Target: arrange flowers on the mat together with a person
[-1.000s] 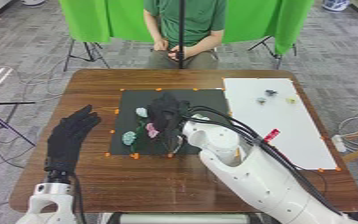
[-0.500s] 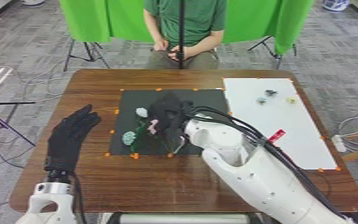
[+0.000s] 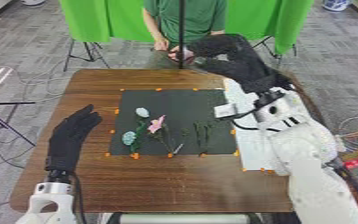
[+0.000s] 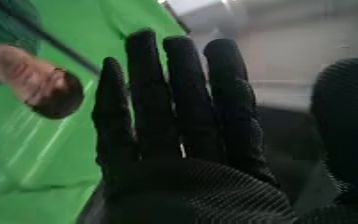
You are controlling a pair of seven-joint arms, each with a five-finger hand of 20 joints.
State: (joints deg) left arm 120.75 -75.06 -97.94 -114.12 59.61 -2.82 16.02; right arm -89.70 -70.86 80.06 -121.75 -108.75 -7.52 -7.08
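The brown table [image 3: 104, 180] carries the black mat [image 3: 186, 104], and the white board [image 3: 255, 157] lies just right of the mat. The right hand [image 3: 233, 56] hangs beyond the mat's far right corner, fingers straight and apart from the thumb, holding nothing. The step seems to be a pause between placements; to do the next one well, it should come down over the mat from above, pinch a stem low and keep glove and cables off the blooms. The left hand [image 3: 73, 131] rests left of the mat, fingers extended, empty. On the mat's left half, the pink flower [image 3: 157, 123] points its bloom at the far edge, its long axis slanting slightly right toward the near edge. The pale green flower [image 3: 129, 138] and smaller white flower [image 3: 142, 112] lie left of it, blooms farther out than their stems.
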